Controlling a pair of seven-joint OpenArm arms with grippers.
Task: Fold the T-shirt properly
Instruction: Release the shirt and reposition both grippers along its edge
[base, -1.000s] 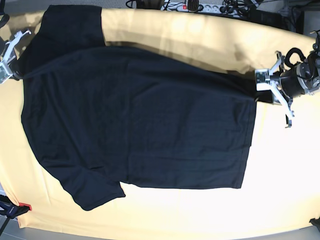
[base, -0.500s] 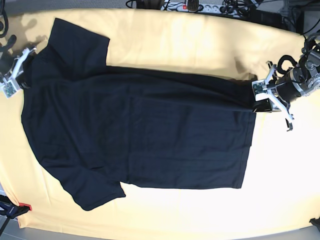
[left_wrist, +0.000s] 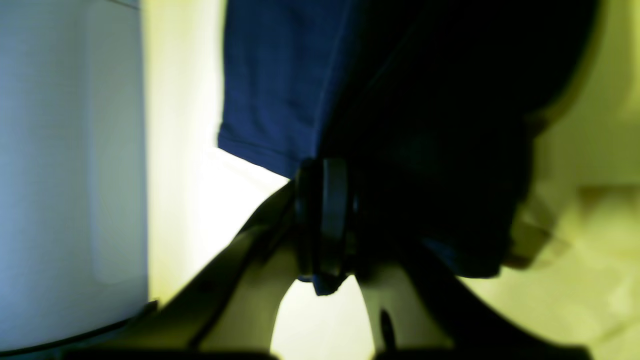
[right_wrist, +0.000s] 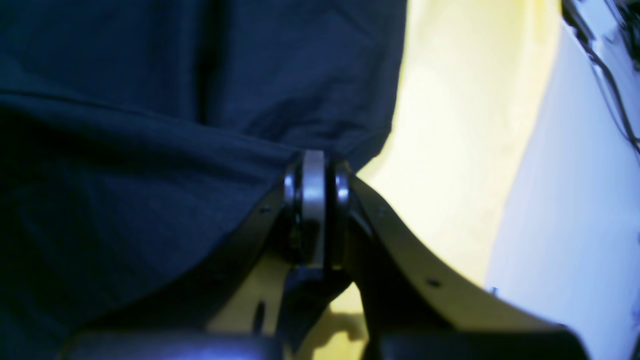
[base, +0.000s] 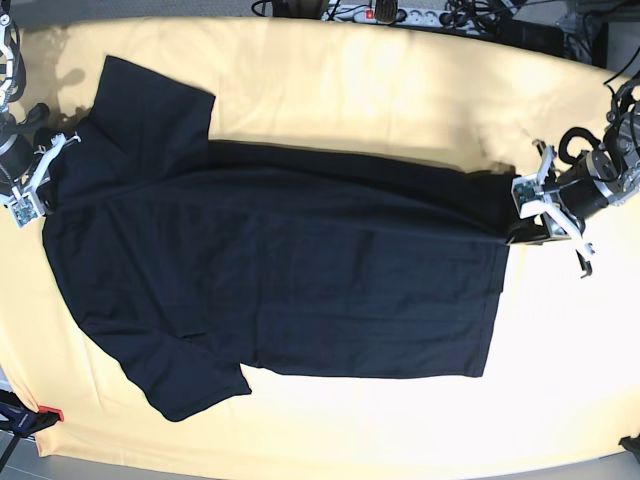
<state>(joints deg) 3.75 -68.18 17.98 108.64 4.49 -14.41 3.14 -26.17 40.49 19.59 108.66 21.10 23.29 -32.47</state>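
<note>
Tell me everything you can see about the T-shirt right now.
The T-shirt is plain black, short-sleeved, of soft knit cloth. It lies sideways on the yellow table, mostly flat, its far edge folded over, hem toward the left gripper. Both grippers are shut on it: the left at a hem corner, the right gripper at the shoulder end.

T-shirt (base: 280, 270): matt black cloth | table cover (base: 350, 70): smooth matt yellow

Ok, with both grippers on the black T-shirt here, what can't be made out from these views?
- Base view: left gripper and right gripper jaws too small to read.
- Left wrist view: T-shirt blurred, partly in deep shadow.
- Label mark: not findable in any view.
- T-shirt's underside: hidden against the yellow table.
</note>
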